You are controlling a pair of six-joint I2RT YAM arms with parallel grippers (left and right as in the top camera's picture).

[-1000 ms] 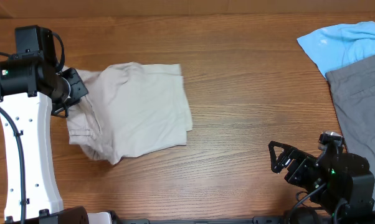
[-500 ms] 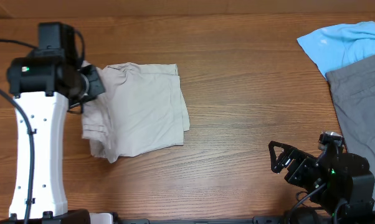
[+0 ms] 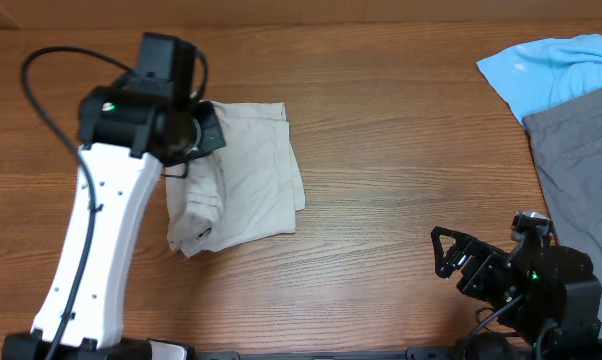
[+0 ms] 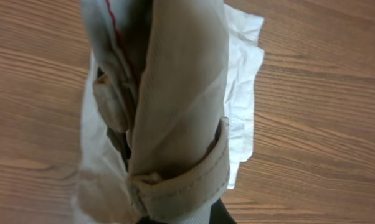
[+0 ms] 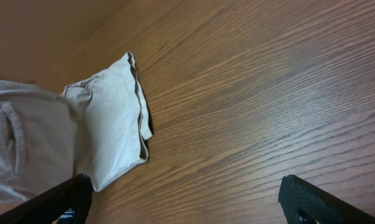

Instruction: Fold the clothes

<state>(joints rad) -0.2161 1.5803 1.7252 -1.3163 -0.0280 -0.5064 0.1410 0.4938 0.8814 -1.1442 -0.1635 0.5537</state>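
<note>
Two arms stand at a wooden counter [image 3: 401, 130], one on each side. Toward the left, the beige shorts [image 3: 251, 170] lie partly folded, their stacked leg hems flat on the wood on the right side. The left tool [image 3: 203, 138] is at the far left edge of the shorts, clamped on a bunch of the cloth. In the left wrist view that cloth rises off the counter in a thick fold, with a flat layer lying beneath it. The right tool [image 3: 439, 252] is at the near right, well apart from the shorts, its fingers spread wide with nothing between them. In the far right corner lies a light blue shirt [image 3: 556, 70]. A grey garment [image 3: 576, 160] overlaps its near edge.
</note>
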